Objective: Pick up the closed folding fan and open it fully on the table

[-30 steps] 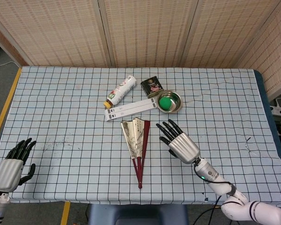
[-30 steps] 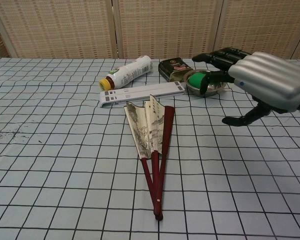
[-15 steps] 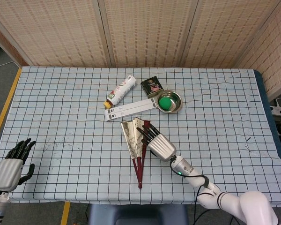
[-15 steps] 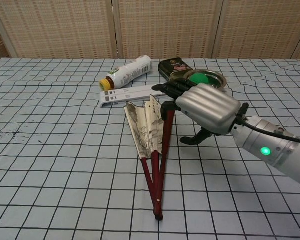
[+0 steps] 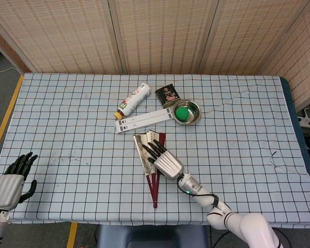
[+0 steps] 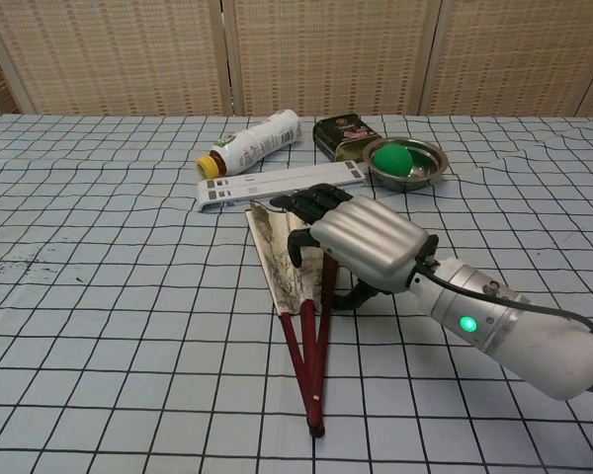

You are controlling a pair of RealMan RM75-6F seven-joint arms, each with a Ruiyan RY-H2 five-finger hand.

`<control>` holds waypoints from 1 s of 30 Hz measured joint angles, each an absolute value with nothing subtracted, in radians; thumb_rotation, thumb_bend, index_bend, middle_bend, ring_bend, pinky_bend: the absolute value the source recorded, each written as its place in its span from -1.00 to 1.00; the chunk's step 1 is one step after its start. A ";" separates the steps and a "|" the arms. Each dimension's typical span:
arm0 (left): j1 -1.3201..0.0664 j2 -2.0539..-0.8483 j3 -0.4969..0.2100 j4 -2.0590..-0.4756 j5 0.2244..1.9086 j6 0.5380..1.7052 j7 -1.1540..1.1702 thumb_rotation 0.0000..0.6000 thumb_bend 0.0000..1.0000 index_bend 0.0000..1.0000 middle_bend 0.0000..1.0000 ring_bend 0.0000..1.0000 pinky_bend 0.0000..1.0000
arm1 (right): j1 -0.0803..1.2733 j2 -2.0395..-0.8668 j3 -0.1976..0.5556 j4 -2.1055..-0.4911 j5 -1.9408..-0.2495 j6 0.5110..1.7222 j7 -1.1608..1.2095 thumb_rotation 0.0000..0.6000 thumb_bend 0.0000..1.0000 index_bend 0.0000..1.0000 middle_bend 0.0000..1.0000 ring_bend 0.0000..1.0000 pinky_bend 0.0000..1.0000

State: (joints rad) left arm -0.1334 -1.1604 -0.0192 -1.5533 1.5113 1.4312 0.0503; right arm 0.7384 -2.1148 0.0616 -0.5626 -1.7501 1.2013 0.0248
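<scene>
Right hand: the right hand [image 5: 165, 161] [image 6: 361, 237] lies palm-down over the partly spread fan, fingers [image 6: 311, 202] stretched out and slightly apart toward 11 o'clock, thumb hanging below the palm; whether it presses the leaf or only hovers on it cannot be told, and it grips nothing visible.
Fan: the folding fan [image 5: 147, 150] [image 6: 292, 267] lies flat near the table's middle, just under and at 9 o'clock of the right hand; its painted leaf is only a narrow wedge, red ribs meeting at a pivot toward 6 o'clock, nearest the robot.
Left hand: the left hand [image 5: 9, 184] sits at the table's near-left corner, well apart from the fan, fingers loosely extended, holding nothing.
Beyond the fan, 12 o'clock: a white strip [image 5: 143, 120] [image 6: 282, 184] lies just past the leaf's top edge.
Further: a white bottle [image 5: 133, 99] [image 6: 251, 141] on its side, a dark tin [image 5: 168, 95] [image 6: 340, 133], and a metal bowl [image 5: 195, 116] [image 6: 427, 170] holding a green ball [image 5: 183, 112] [image 6: 395, 158].
Surface: a checked tablecloth [image 5: 67, 129] [image 6: 99, 296].
</scene>
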 measured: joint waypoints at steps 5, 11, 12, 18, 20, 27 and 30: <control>-0.133 -1.159 -0.018 -1.557 1.511 1.430 0.054 1.00 0.06 -1.00 -1.00 -1.00 -0.65 | 0.738 -2.133 0.053 -0.521 -1.733 1.213 0.061 1.00 -0.66 -0.07 -1.00 -1.00 -1.00; -0.133 -1.160 -0.019 -1.556 1.505 1.428 0.058 1.00 0.06 -1.00 -1.00 -1.00 -0.65 | 0.731 -2.131 0.038 -0.499 -1.724 1.249 0.090 1.00 -0.66 -0.12 -1.00 -1.00 -1.00; -0.133 -1.159 -0.019 -1.558 1.503 1.425 0.060 1.00 0.06 -1.00 -1.00 -1.00 -0.65 | 0.728 -2.127 0.034 -0.498 -1.724 1.254 0.095 1.00 -0.66 -0.12 -1.00 -1.00 -1.00; -0.134 -1.161 -0.020 -1.562 1.501 1.424 0.068 1.00 0.06 -1.00 -1.00 -1.00 -0.65 | 0.715 -2.103 0.017 -0.505 -1.717 1.266 0.121 1.00 -0.66 -0.13 -1.00 -1.00 -1.00; -0.135 -1.161 -0.020 -1.562 1.501 1.423 0.069 1.00 0.06 -1.00 -1.00 -1.00 -0.65 | 0.711 -2.097 0.011 -0.509 -1.716 1.266 0.126 1.00 -0.66 -0.17 -1.00 -1.00 -1.00; -0.136 -1.164 -0.020 -1.557 1.499 1.421 0.068 1.00 0.06 -1.00 -1.00 -1.00 -0.65 | 0.703 -2.090 0.003 -0.506 -1.702 1.259 0.141 1.00 -0.65 -0.62 -1.00 -1.00 -1.00; -0.136 -1.165 -0.021 -1.556 1.497 1.420 0.070 1.00 0.06 -1.00 -1.00 -1.00 -0.65 | 0.705 -2.086 -0.001 -0.507 -1.699 1.255 0.142 1.00 -0.65 -0.73 -1.00 -1.00 -1.00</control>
